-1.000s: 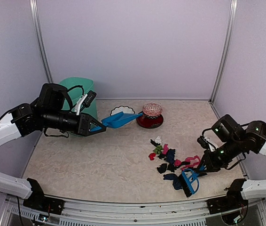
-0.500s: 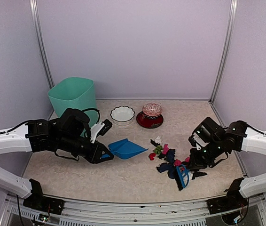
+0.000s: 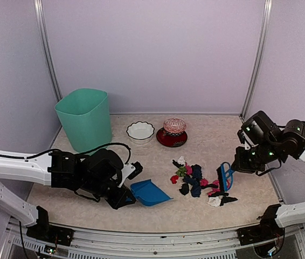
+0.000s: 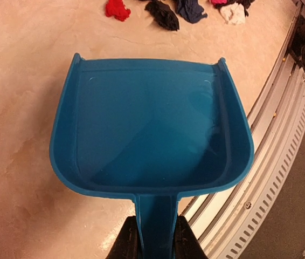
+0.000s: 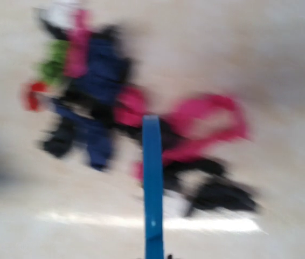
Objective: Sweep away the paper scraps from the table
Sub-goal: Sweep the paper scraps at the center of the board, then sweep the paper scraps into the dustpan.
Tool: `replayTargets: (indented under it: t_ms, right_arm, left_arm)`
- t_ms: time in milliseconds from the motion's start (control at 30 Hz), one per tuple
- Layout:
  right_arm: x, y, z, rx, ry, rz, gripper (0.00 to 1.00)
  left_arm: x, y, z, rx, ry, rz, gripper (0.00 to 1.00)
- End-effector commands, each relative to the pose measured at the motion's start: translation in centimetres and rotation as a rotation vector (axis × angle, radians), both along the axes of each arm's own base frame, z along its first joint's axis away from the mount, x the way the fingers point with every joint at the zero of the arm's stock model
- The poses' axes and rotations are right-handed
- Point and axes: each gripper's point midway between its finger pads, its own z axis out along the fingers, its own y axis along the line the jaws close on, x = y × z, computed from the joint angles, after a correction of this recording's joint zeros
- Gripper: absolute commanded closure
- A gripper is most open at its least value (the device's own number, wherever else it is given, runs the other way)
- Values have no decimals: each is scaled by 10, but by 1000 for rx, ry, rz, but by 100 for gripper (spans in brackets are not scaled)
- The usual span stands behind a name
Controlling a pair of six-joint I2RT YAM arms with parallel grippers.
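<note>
Since the earlier frames the left arm has come down from beside the green bin; its dustpan now sits low over the table, near the metal front rail; the right arm has drawn the brush back to the right side of the pile, and the paper scraps lie closer together than before.

Left gripper is pressed together on the handle of the dustpan; in the left wrist view its two dark fingers pinch the blue handle from both sides; the dustpan is empty, and its open mouth points toward the paper scraps, which lie beyond the front lip and apart from it.

Right gripper is closed on the brush, which hangs below it, just beside the right edge of the pile; the right wrist view is blurred, but the blue brush shows in the middle with the paper scraps behind it, black, pink, red, green and dark blue.

From above, the paper scraps lie between the two grippers, nearer to the right one; one white scrap and some black ones lie a little apart, toward the front.

A white bowl and a red plate stand at the back of the table, well apart from the pile.
</note>
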Motion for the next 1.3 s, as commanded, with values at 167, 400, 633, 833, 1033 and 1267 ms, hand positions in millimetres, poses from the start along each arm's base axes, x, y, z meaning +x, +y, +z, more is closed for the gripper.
replayTargets:
  t_ms: [167,400,633,833,1033,1267]
  right_arm:
    - [-26,-65,-48,-319,139,-126,100]
    - [-13,-73,-64,-480,165,-132,100]
    - [10,-26,-86,-379,162,-17,100]
    - [19,17,-101,-280,169,81,100]
    - [21,45,-107,-255,163,141,100]
    - [20,73,-104,-239,141,212,100]
  left_arm:
    - [-8,-30,-25,91,-120,-145,100]
    - [-7,-45,-42,105,-117,-177,100]
    - [-5,-53,-60,136,-114,-198,100]
    - [-3,-59,-73,163,-108,-206,100]
    - [-3,-67,-79,158,-103,-217,100]
    - [-2,-77,-85,157,-99,-228,100]
